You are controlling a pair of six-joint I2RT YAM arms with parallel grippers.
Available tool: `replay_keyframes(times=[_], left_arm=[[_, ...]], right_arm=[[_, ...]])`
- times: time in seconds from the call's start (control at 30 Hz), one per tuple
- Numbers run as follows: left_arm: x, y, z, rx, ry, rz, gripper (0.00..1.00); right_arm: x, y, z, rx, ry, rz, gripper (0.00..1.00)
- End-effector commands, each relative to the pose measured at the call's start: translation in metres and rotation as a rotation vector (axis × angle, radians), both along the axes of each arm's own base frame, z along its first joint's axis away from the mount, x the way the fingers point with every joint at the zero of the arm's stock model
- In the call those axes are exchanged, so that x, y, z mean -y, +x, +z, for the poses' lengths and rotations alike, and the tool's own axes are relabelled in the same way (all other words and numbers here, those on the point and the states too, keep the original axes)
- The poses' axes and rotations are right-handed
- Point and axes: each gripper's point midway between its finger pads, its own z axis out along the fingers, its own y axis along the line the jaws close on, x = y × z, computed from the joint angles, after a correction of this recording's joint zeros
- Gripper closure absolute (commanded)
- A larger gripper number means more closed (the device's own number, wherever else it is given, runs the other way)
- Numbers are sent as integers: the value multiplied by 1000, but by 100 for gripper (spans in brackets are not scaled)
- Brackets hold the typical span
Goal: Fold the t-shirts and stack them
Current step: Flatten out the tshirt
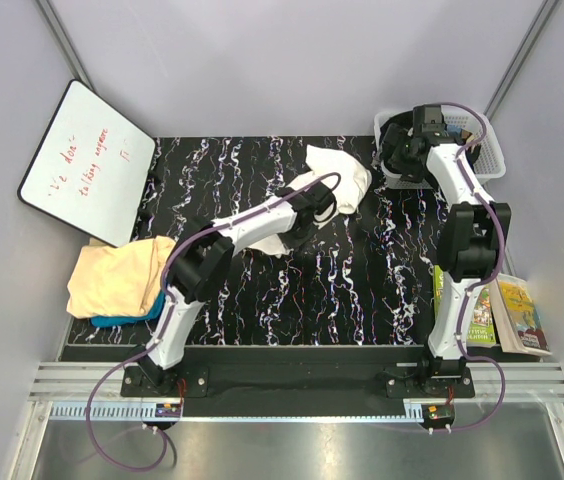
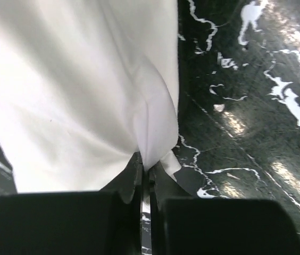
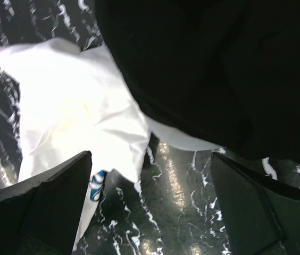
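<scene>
The large white t-shirt (image 1: 342,172) lies crumpled at the back middle of the black marbled table (image 1: 362,290). My left gripper (image 1: 307,215) is shut on a fold of it; the left wrist view shows white cloth (image 2: 86,90) pinched between the closed fingertips. My right gripper (image 1: 402,150) is open and empty beside the basket, just right of the white shirt (image 3: 75,111); a bit of its blue print (image 3: 97,186) shows. The pale peach shirt (image 1: 122,275) lies folded at the table's left edge on top of the teal-blue one (image 1: 127,319).
A white basket (image 1: 492,150) with dark cloth stands at the back right. A whiteboard (image 1: 87,160) leans at the back left. Books (image 1: 502,310) lie at the right edge.
</scene>
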Motion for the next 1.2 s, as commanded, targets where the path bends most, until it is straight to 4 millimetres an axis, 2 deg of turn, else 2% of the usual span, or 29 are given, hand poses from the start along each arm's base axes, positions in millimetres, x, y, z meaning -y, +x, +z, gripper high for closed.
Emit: replay_keyframes(times=[0.0, 0.07, 0.2, 0.33, 0.37, 0.43, 0.47, 0.6, 0.63, 0.7, 0.8, 0.83, 0.97, 1.03, 1.17], left_arm=[[-18, 29, 72, 249, 29, 85, 100], [-33, 37, 94, 340, 48, 149, 100], [-53, 52, 118, 405, -11, 269, 100], [-60, 63, 128, 411, -60, 321, 100], [-62, 65, 127, 410, -54, 324, 100], [-69, 71, 130, 420, -52, 353, 100], [-71, 72, 130, 416, -57, 358, 99], [-84, 78, 130, 392, -100, 419, 87], [-85, 78, 128, 379, -114, 422, 71], [-90, 82, 125, 370, -112, 429, 60], [-93, 85, 118, 357, -101, 426, 57], [-94, 86, 115, 351, -92, 426, 58], [-94, 91, 107, 346, -93, 440, 98], [-93, 93, 103, 340, -100, 450, 100], [-104, 101, 113, 383, -111, 517, 100]], right_arm=[[-24, -7, 43, 92, 80, 78, 0], [-29, -13, 41, 84, 103, 108, 0], [-47, -22, 44, 94, 130, 186, 1], [-78, -30, 39, 88, 130, 276, 2], [-92, -32, 34, 78, 133, 305, 2], [-108, -35, 28, 65, 139, 346, 2], [-120, -36, 19, 43, 141, 365, 2], [-140, -36, -7, -22, 143, 400, 3], [-141, -37, -13, -38, 141, 402, 4], [-145, -34, -22, -53, 145, 410, 4], [-147, -29, -23, -53, 150, 412, 4], [-147, -28, -22, -51, 152, 412, 4], [-150, -24, -23, -51, 162, 416, 4], [-150, -23, -23, -53, 162, 416, 4], [-148, -23, -19, -43, 149, 409, 4]])
